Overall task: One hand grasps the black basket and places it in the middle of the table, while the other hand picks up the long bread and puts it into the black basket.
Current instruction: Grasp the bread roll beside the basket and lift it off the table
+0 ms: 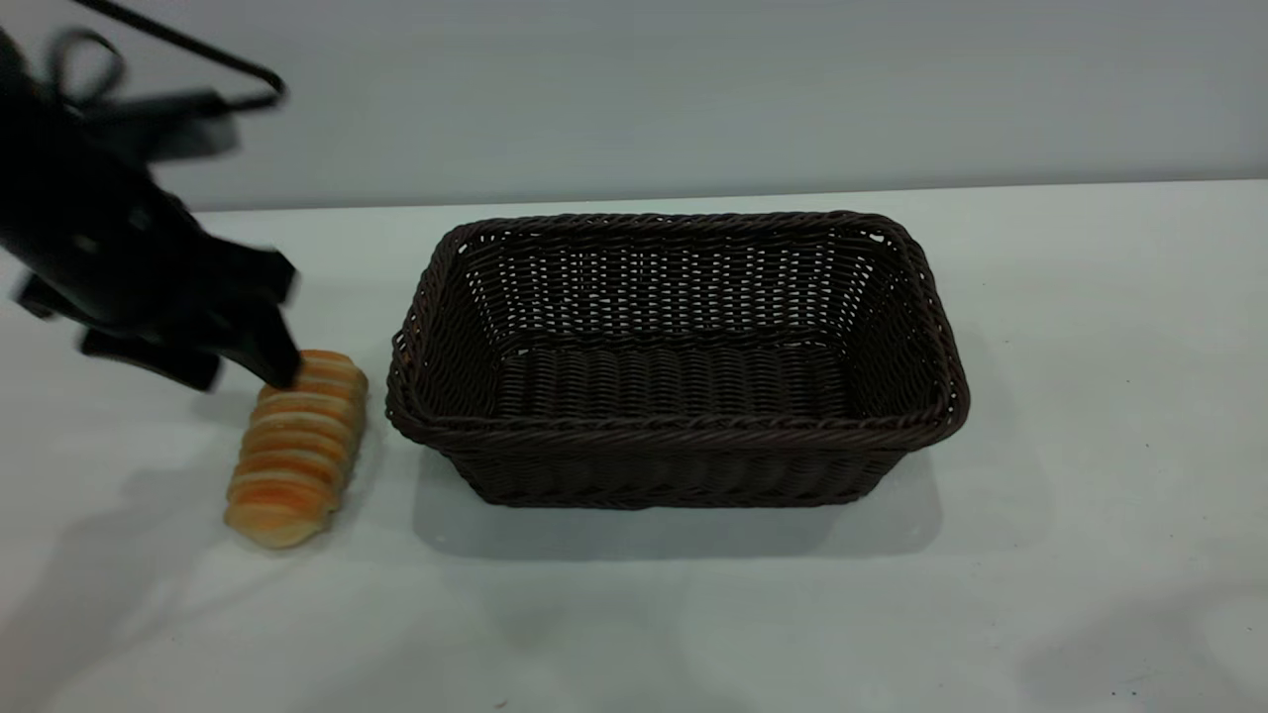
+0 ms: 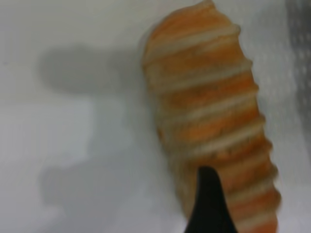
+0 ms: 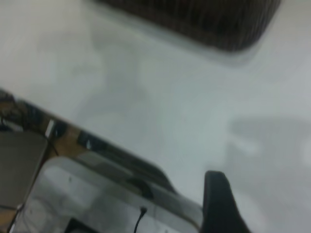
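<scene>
The black basket (image 1: 674, 361) stands empty in the middle of the table (image 1: 1090, 347). The long bread (image 1: 297, 446) lies on the table just left of it, clear of its rim. My left gripper (image 1: 243, 374) is open, low over the bread's far end, with its fingertips still above the bread. In the left wrist view one of its fingers (image 2: 209, 204) shows dark against the bread (image 2: 209, 111). My right gripper is out of the exterior view. In its own view one of its fingers (image 3: 219, 204) hangs above bare table, well away from the basket (image 3: 204, 19), holding nothing.
In the right wrist view the table's edge (image 3: 116, 145) runs close by, with a grey fixture (image 3: 87, 194) and clutter below it. A pale wall (image 1: 693, 89) stands behind the table.
</scene>
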`<control>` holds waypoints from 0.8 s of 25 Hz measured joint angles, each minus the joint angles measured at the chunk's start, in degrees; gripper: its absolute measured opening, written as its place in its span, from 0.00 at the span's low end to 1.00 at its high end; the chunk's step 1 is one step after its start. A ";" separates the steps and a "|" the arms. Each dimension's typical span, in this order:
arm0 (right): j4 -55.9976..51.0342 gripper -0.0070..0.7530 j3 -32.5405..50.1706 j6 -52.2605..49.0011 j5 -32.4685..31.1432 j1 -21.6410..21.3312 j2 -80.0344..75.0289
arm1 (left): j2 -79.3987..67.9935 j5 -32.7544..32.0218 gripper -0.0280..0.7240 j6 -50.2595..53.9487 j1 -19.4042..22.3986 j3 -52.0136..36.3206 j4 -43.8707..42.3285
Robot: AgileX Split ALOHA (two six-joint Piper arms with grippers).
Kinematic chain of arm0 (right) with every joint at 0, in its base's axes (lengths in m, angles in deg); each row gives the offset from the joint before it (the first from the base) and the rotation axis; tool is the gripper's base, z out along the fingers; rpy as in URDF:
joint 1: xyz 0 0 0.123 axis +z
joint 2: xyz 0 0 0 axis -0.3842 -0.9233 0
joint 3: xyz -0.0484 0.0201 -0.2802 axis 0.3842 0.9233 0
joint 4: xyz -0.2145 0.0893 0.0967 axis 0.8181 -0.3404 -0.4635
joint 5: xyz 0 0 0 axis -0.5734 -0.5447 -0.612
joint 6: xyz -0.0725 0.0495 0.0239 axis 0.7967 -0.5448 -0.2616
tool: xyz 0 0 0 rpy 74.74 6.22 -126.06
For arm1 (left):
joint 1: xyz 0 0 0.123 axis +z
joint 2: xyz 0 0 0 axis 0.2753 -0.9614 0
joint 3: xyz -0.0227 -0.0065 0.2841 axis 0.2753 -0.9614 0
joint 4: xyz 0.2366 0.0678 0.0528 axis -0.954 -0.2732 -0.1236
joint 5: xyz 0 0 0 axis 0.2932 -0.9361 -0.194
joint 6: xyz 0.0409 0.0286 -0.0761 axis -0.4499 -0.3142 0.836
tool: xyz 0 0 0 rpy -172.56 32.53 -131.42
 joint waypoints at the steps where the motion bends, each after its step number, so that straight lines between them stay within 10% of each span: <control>1: 0.00 0.63 2.69 0.07 0.13 0.00 2.00 | -1.81 0.91 0.77 0.00 -0.50 0.58 0.00; 11: 7.38 0.63 15.67 -3.66 -4.12 0.00 31.95 | -10.37 6.15 0.73 -0.07 -1.56 2.01 -0.57; 20: 13.80 0.63 21.77 -9.58 -8.41 0.00 48.24 | -9.13 4.91 0.16 -0.02 -1.62 2.02 -2.14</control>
